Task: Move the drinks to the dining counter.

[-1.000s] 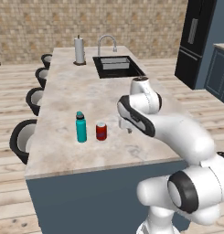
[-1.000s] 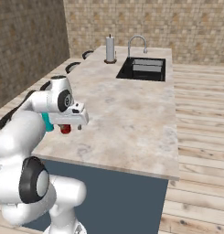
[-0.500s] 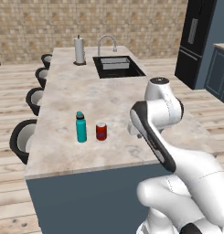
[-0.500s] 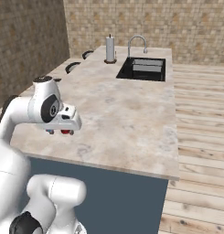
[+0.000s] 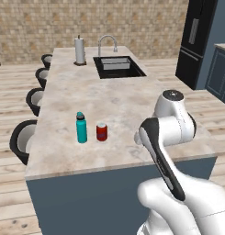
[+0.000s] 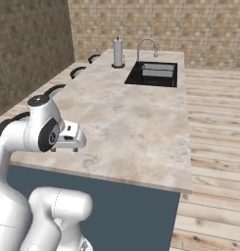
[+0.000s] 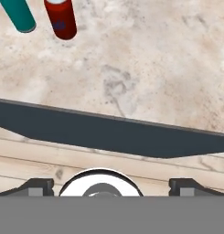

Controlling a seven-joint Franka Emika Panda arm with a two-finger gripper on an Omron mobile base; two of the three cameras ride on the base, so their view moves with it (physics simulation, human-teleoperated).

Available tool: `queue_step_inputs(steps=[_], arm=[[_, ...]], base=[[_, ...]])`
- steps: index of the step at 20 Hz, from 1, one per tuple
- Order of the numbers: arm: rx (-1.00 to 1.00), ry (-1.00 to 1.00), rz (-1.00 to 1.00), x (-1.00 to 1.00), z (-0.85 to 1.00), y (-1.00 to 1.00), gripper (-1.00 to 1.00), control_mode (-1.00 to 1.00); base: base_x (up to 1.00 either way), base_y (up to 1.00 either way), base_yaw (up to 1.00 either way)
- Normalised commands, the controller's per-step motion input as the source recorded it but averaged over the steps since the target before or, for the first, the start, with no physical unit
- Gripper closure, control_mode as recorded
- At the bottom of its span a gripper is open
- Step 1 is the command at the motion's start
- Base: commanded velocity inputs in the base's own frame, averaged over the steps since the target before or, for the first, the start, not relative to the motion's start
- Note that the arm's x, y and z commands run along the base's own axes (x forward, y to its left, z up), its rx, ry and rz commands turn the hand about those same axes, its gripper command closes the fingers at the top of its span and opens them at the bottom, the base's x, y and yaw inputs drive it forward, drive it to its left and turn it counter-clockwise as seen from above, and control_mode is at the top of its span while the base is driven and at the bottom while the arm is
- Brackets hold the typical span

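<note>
Two drinks stand upright side by side on the dining counter [image 5: 125, 103] near its front left: a teal bottle [image 5: 81, 128] with a dark cap and a short red can [image 5: 101, 132]. In the hand view the teal bottle [image 7: 18, 13] and red can [image 7: 61, 18] sit at the top left, far from my gripper [image 7: 111, 186], whose fingertips [image 7: 38, 185] stand wide apart with nothing between them. My gripper [image 6: 64, 148] is open and hovers over the counter's front edge [image 6: 136, 122], pointing down. The counter's dark side [image 7: 109, 132] and wooden floor show below it.
A black inset sink [image 5: 116, 67] with a chrome faucet [image 5: 108, 45] and a paper-towel holder [image 5: 79, 50] sit at the far end. Dark stools [image 5: 23, 137] line the counter's left side. A dark fridge [image 5: 199, 41] stands at the back right.
The arm has swung back from beside the red can to the counter's front edge. The gripper stays open and empty. Bottle and can have not moved.
</note>
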Motion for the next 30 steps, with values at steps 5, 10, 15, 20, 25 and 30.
queue_step_inputs(steps=[5, 10, 15, 20, 25, 30], arm=[[0.00, 0.00, 0.00, 0.00, 0.00, 0.00, -1.00, -1.00], [0.00, 0.00, 0.00, -0.11, 0.00, 0.00, -1.00, 1.00], [0.00, 0.00, 0.00, 0.00, 0.00, 0.00, -1.00, 1.00], [0.00, 0.00, 0.00, 0.00, 0.00, 0.00, -1.00, 1.00], [0.00, 0.00, 0.00, 0.00, 0.00, 0.00, -1.00, 1.00], [0.00, 0.00, 0.00, 0.00, 0.00, 0.00, -1.00, 1.00]], base=[[0.00, 0.00, 0.00], [-0.54, -0.15, -0.08], [-0.92, -0.35, -0.54], [-0.14, -0.13, -0.68], [0.22, -0.38, -0.81], [0.11, -0.39, -0.85]])
